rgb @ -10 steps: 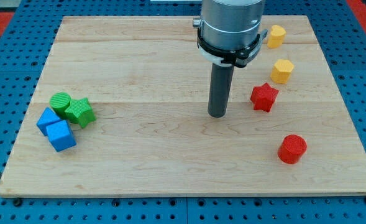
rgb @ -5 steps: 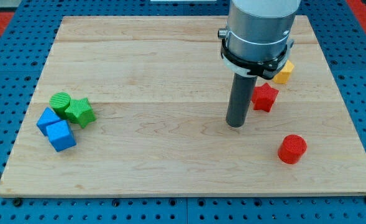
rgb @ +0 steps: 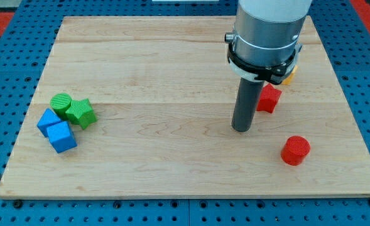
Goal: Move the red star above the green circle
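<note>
The red star (rgb: 269, 98) lies at the board's right, partly hidden behind my rod. My tip (rgb: 241, 129) rests on the board just left of and below the star, a small gap apart. The green circle (rgb: 61, 102) sits at the far left, touching a green star (rgb: 80, 113) on its right. The red star is far to the right of the green circle.
Two blue blocks (rgb: 56, 130) lie just below the green pair. A red cylinder (rgb: 295, 150) sits at lower right. A yellow block (rgb: 288, 76) peeks out behind the arm's body. The wooden board (rgb: 172, 176) ends close to the blocks on the left.
My tip has moved right and down, from left of the red star to its lower left. The arm now hides both yellow blocks more. No block has moved.
</note>
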